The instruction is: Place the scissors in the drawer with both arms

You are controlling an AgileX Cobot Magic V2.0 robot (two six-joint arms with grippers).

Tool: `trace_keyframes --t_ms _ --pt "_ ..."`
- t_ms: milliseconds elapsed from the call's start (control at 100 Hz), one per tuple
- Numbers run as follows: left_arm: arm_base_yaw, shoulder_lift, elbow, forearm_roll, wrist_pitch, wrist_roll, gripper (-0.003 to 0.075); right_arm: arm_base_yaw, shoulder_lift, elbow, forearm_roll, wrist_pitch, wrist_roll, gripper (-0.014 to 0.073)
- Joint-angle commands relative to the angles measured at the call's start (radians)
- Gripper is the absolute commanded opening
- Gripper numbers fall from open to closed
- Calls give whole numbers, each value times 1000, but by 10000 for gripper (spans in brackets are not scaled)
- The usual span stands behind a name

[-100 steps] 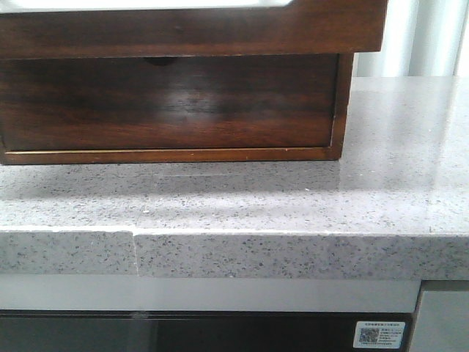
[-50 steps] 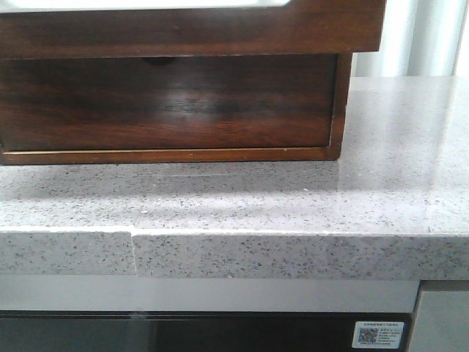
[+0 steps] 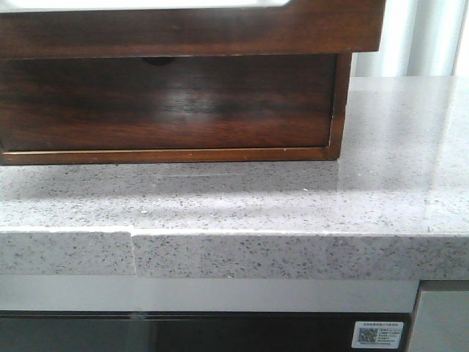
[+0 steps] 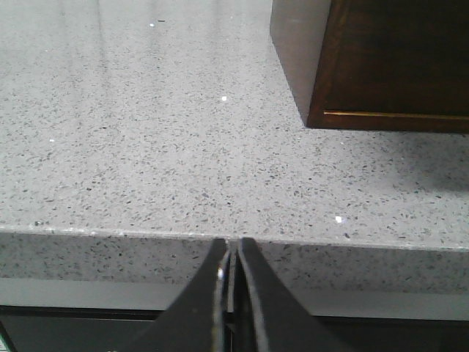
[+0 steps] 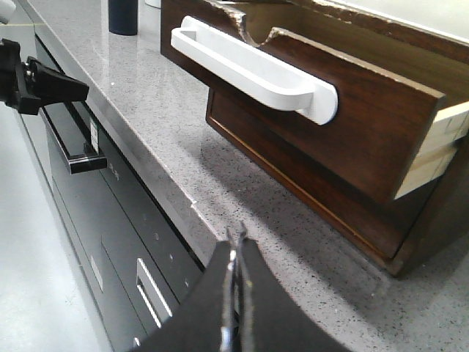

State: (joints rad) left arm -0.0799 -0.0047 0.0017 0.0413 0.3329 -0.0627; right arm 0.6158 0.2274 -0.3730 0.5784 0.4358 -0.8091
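The drawer (image 3: pixel 190 33) is a wide, shallow, glossy dark brown one. It stands pulled out at the top of a wooden cabinet (image 3: pixel 168 110), with a whitish strip along its top edge. It also shows in the right wrist view (image 5: pixel 352 117), with a white bar (image 5: pixel 256 70) across its front. No scissors show in any view. My left gripper (image 4: pixel 232 246) is shut and empty, just in front of the counter's front edge and left of the cabinet. My right gripper (image 5: pixel 236 233) is shut and empty over the counter's front edge, to the cabinet's right. Neither gripper shows in the front view.
The cabinet stands on a speckled grey stone counter (image 3: pixel 293 205). Under the open drawer is a taller drawer front with a half-round notch (image 3: pixel 157 61). Dark cupboard fronts (image 5: pixel 110 220) lie below the counter. A dark cylinder (image 5: pixel 123 15) stands far along it. A black arm part (image 5: pixel 33 81) reaches in.
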Motion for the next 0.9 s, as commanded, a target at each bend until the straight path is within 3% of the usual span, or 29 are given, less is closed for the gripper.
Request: trace_keyframes --t_ms 0,190,330,420,490,590,640,680,760,890 --pt "1 -32 24 1 -31 -12 -19 -2 8 -26 23 -67 -2 -61" --pt "1 -32 24 1 -31 -12 -19 -2 10 -21 23 -78 -2 -61" --pt "1 -32 24 1 -31 -12 -19 -4 10 4 -13 -218 76 -61" --pt "1 -32 24 1 -31 -12 -19 -9 8 45 -133 -354 242 -61" --pt "1 -32 24 1 -31 -12 -19 -30 8 81 -292 -445 446 -61" --pt "1 -32 24 1 -31 -12 -19 -98 8 131 -634 -581 837 -61" --pt "1 -32 24 1 -31 -12 -19 -155 8 161 -774 -673 973 -61" --pt "1 -32 24 1 -31 -12 -19 -197 8 189 -841 -745 1023 -61" --pt "1 -32 24 1 -31 -12 -19 -303 -14 246 -856 -890 1033 -61" --pt "1 -32 24 1 -31 -12 -19 -459 -113 327 -856 -935 1101 -61"
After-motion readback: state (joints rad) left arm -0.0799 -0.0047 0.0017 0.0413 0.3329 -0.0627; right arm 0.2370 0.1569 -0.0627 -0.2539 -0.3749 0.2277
